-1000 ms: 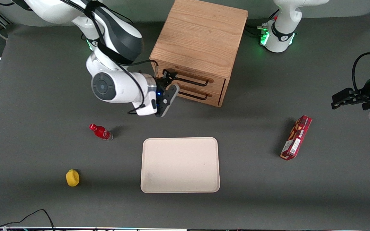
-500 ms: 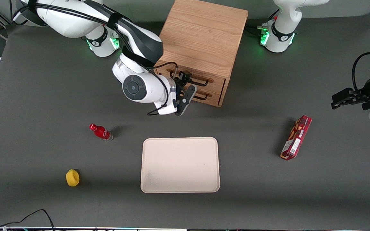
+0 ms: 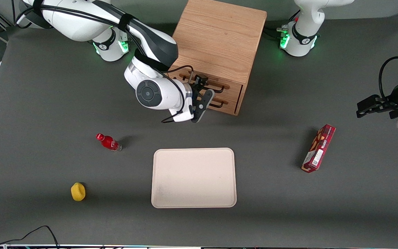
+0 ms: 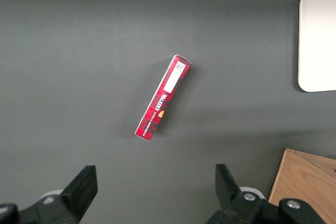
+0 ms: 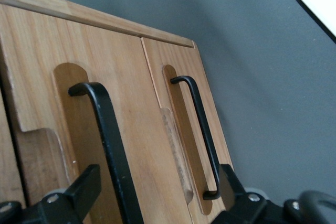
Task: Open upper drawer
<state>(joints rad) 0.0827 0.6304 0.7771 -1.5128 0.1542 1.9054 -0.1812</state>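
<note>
Nearest to the front camera I am seeing the cream tray [image 3: 193, 178], with the red bottle [image 3: 108, 142] and a yellow object [image 3: 78, 191] toward the working arm's end. Farther back, the gripper [image 3: 204, 86] is hanging in front of the cabinet [image 3: 216, 41], at the upper drawer [image 3: 231, 90]. Only the wrist view is showing me that the fingers [image 5: 79, 190] are standing apart short of the upper handle [image 5: 113, 145], not yet clamped; the lower handle [image 5: 202, 135] is lying beside.
</note>
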